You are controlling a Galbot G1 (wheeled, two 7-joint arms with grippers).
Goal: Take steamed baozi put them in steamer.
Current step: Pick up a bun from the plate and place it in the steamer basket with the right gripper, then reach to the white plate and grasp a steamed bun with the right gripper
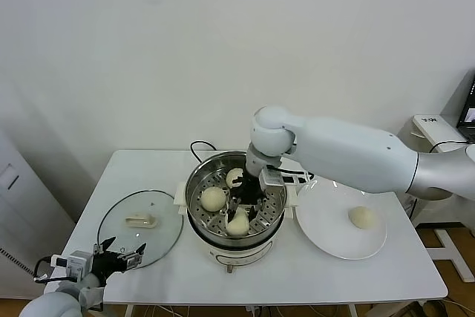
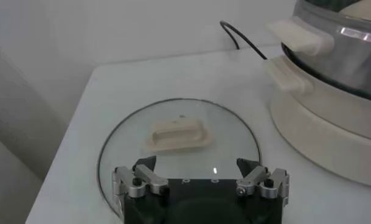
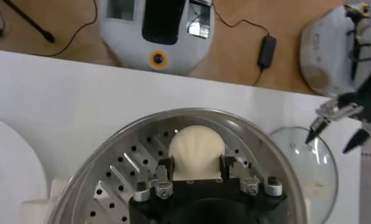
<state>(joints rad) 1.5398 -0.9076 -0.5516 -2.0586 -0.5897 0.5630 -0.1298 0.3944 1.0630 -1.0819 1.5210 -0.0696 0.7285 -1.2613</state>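
Grip: while the right pincer [image 1: 248,211] sits low inside the steamer [image 1: 194,183], you have its jaws half closed on a bun [image 3: 196,148], one finger on each flank, the bun at or just above the perforated tray.
Buns: three show in the steamer, counting the held one; a fourth [image 1: 362,217] lies on the plate [image 1: 326,239] to the steamer's right.
Handling: judge each bun light, soft and easily dented, with a smooth skin that may slip or tear; hold it low across its widest part with gentle pressure only.
Left pincer [image 1: 119,254]: parked at the worktop's [image 1: 297,280] near left corner, jaws wide, holding nothing, just over the edge of the glass lid [image 1: 159,213].
Head view: gives you the count and the plate, but the wrist partly hides the grip.
Right wrist view: shows finger contact on the bun and the tray holes; the other buns are not seen.
Left wrist view: shows the lid handle [image 2: 176,134] and the steamer's side handle [image 2: 298,36].
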